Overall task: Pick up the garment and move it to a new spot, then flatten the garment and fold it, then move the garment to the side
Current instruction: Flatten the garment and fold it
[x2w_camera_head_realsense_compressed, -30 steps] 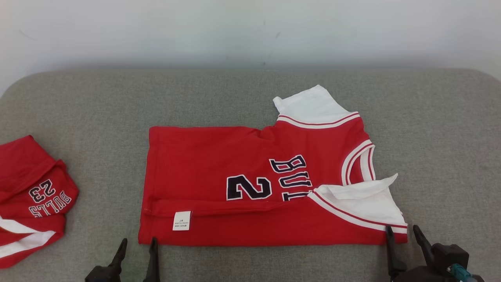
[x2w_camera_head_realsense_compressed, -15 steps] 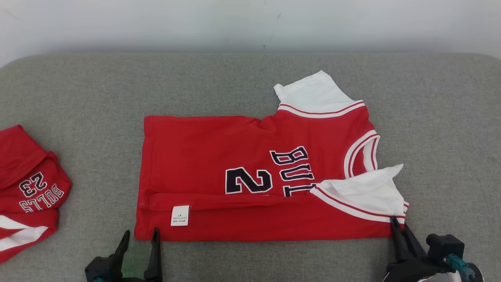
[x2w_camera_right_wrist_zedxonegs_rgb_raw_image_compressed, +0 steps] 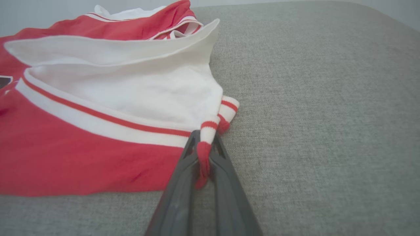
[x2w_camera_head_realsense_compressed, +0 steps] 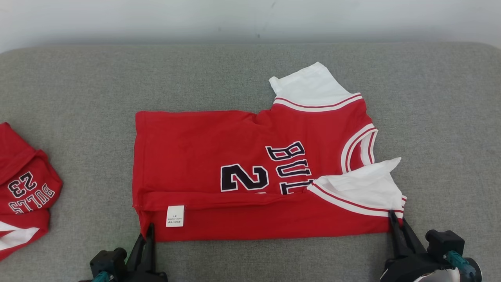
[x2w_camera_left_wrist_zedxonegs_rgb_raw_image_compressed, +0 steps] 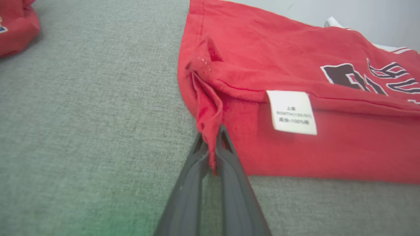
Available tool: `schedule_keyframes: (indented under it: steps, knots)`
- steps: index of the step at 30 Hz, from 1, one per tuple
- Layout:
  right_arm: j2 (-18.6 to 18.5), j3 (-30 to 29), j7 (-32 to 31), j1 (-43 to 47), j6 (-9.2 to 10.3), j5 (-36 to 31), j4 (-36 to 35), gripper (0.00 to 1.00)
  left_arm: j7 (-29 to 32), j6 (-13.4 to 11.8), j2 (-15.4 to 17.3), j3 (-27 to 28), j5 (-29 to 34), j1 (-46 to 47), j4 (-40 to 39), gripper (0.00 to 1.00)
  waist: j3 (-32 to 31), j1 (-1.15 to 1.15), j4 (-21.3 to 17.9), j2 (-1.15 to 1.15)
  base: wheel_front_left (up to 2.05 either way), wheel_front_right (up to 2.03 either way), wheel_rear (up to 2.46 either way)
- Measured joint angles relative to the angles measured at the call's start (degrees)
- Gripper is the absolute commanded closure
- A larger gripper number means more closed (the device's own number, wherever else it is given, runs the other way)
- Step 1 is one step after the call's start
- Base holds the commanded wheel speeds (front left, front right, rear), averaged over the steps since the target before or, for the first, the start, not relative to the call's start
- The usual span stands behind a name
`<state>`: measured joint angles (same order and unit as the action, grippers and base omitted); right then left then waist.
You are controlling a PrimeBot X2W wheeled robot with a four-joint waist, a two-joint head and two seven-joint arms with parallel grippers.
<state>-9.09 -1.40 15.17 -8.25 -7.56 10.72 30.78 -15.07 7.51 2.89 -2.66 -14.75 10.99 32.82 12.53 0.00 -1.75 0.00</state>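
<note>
Clamping the near edge of the red jersey (x2w_camera_head_realsense_compressed: 250, 184), your left jaws are closed tight on its hem corner (x2w_camera_left_wrist_zedxonegs_rgb_raw_image_compressed: 206, 124) and your right jaws on the striped sleeve corner (x2w_camera_right_wrist_zedxonegs_rgb_raw_image_compressed: 210, 126). The jersey lies flat in the middle of the grey bench (x2w_camera_head_realsense_compressed: 235, 74), near strip already folded over. Raise both corners level and together, so the layers travel evenly, without skewing.

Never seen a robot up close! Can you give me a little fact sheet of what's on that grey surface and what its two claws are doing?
Surface: grey padded top
Garment: red Bulls jersey, lying flat, near edge folded over
Left gripper: shut on the jersey's hem corner, beside the white label
Right gripper: shut on its corner by the striped sleeve trim
Also: second red jersey, bunched at far left
</note>
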Motion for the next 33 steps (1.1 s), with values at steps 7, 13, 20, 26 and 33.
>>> schedule_keyframes:
  steps: [7,13,20,26,33]
  knots:
    - [0.65,-0.4,-0.04,-0.01,0.0,0.89,-2.31,1.0,-0.02,0.04,-0.01,0.63,-0.55,0.16,-0.59,1.0,-0.65,0.0,0.12,0.0,0.0,0.0,0.0]
    - [1.01,-0.46,-0.04,1.41,0.0,1.31,-3.34,1.0,0.02,0.04,-0.02,1.85,0.12,-2.66,-1.66,1.0,-3.6,0.0,-0.11,0.0,0.0,0.0,0.0]
    - [1.49,0.45,-0.04,6.24,0.0,2.33,-3.07,1.0,0.02,0.04,-0.04,2.8,0.24,-8.18,-0.68,1.0,-9.9,-0.01,-0.91,-0.01,0.0,0.0,0.0]
    - [1.41,0.92,-0.05,9.88,0.0,2.97,-4.39,1.0,0.02,0.05,-0.08,3.3,0.4,-11.37,0.08,1.0,-13.48,-0.01,-1.83,0.0,0.0,0.0,0.0]
    - [1.3,1.4,-0.07,13.21,0.0,3.41,-5.13,1.0,0.02,0.05,-0.12,3.31,0.29,-14.71,0.98,1.0,-15.06,-0.01,-2.93,-0.01,0.0,0.0,0.0]
